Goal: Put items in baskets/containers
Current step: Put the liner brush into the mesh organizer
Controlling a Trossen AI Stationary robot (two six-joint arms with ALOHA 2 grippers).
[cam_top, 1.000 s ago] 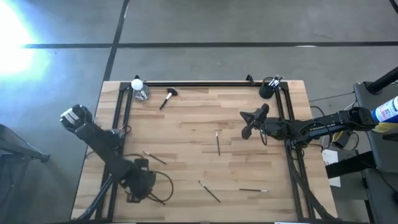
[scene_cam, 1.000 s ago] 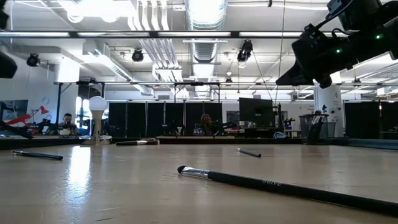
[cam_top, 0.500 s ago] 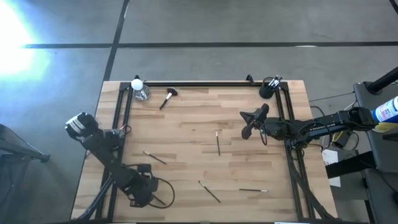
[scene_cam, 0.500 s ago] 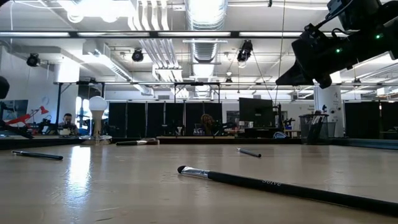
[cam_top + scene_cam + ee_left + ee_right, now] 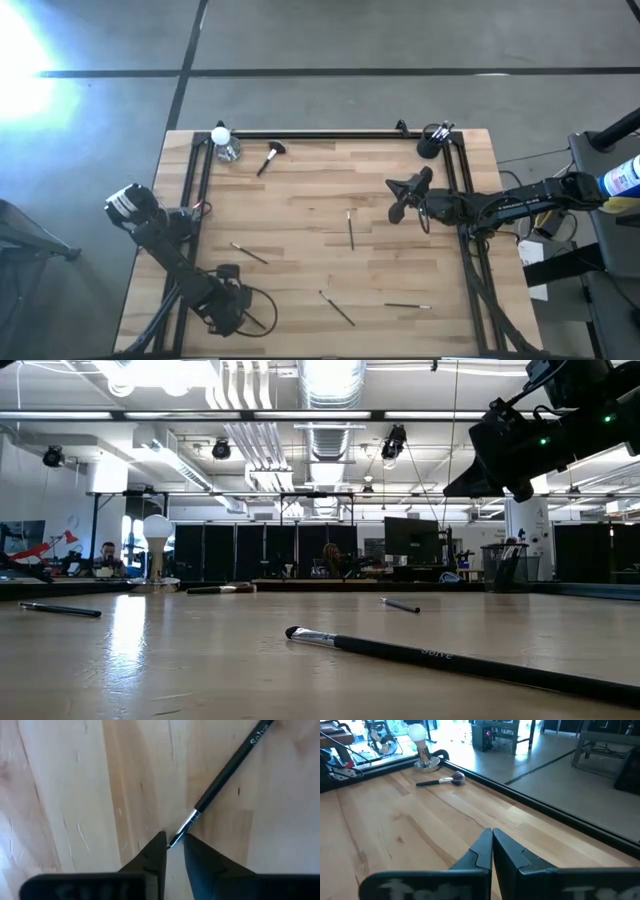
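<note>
The thin brush [image 5: 220,782] under the left arm lies flat on the tabletop [image 5: 320,200] near the seven o'clock corner in the high view. It looks light and stiff, a slim dark handle running into a shiny metal collar and a small dark tip. Being so thin and round, it will probably roll or slip sideways if pinched off-centre, and lying flat on the wood it leaves little to get under. The collar or the handle just behind it seems the safest place to grip; the soft tip would likely bend and give no hold.

The left tool [image 5: 172,842] is down at the wood with its two fingers narrowed to a small gap, and the tip end of the brush sits right in that gap. Whether the fingers have actually clamped it cannot be told; they look close to touching it on both sides.

The right tool [image 5: 492,837] hangs above the tabletop at about three o'clock, pressed together and holding nothing.

Other thin brushes lie apart on the wood: one near the centre [image 5: 350,229], one at about six o'clock [image 5: 337,308], one toward five o'clock [image 5: 407,306] and one at about eight o'clock [image 5: 248,254]. The larger fluffy brush [image 5: 269,157] rests near eleven o'clock beside a light bulb [image 5: 221,135] on a stand. The black cup [image 5: 431,145], already holding some brushes, stands at the one o'clock corner, well away from the left arm.
</note>
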